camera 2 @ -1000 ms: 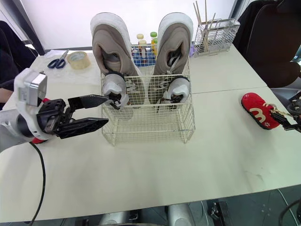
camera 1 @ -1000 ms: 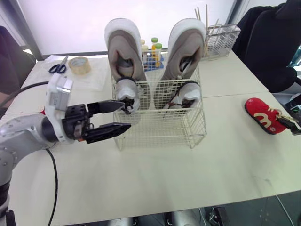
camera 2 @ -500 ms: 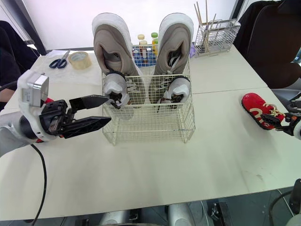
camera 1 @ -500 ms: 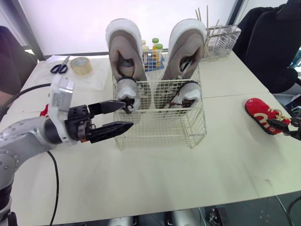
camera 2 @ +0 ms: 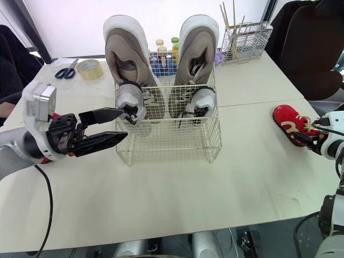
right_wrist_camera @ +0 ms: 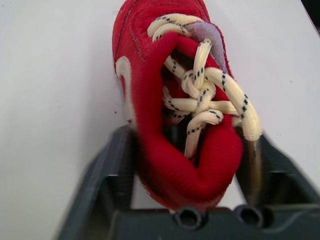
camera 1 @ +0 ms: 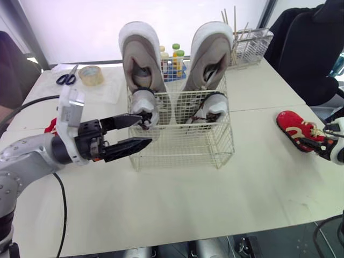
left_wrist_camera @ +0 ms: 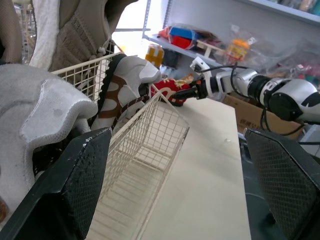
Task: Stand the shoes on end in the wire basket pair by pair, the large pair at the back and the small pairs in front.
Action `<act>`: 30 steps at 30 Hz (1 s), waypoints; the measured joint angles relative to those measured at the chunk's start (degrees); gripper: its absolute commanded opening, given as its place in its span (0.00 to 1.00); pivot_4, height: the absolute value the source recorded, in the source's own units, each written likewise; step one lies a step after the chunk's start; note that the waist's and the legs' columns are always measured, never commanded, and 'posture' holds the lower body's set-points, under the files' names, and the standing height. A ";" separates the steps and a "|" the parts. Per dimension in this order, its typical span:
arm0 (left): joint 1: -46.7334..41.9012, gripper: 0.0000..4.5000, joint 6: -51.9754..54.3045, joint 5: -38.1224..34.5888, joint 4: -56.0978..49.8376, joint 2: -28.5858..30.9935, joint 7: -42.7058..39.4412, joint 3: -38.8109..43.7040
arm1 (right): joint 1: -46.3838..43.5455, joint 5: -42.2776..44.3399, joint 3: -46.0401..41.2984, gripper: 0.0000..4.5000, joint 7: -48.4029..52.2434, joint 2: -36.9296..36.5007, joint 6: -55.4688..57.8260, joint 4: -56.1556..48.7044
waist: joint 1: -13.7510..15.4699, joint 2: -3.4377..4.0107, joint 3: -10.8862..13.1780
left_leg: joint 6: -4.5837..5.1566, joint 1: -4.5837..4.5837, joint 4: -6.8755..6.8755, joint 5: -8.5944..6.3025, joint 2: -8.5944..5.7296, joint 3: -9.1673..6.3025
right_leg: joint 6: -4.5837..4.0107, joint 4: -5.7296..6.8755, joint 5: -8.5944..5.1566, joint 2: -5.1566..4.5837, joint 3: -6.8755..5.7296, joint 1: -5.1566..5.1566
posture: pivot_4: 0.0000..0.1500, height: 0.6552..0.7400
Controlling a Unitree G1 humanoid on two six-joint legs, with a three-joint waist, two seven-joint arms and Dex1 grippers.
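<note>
Red shoe (camera 1: 294, 130) lies on the table (camera 1: 188, 204), well right of the wire basket (camera 1: 183, 153), my right hand (right_wrist_camera: 187, 135) clamped across its laced collar, apparently to lift it. Large beige sneakers (camera 1: 142, 59) stand at the back, small grey pair (camera 1: 145, 105) before them. My left hand (camera 1: 145, 130) hovers wide open, empty, beside the basket's left front corner.

The left end effector (camera 1: 144, 130) has long black mesh-textured fingers (left_wrist_camera: 75, 190); behind it sit a white boxy module (camera 1: 69, 107), a silver-grey arm (camera 1: 21, 156) and a black cable (camera 1: 63, 209). The right end effector (camera 2: 312, 135) has dark grey fingers (right_wrist_camera: 112, 175) with two screw holes (right_wrist_camera: 184, 218) at their base.
</note>
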 measured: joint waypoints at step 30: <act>-33.57 0.98 6.69 5.73 29.63 -0.76 -10.37 -4.99 | -13.57 18.25 5.75 0.04 7.70 5.09 1.28 -75.35 | 0.20 -0.06 0.06 | -0.22 -0.20 -0.01 0.18 0.06 -0.33 | 0.01 0.12 0.00 0.12 -0.03 -0.16 | 1.00 1.00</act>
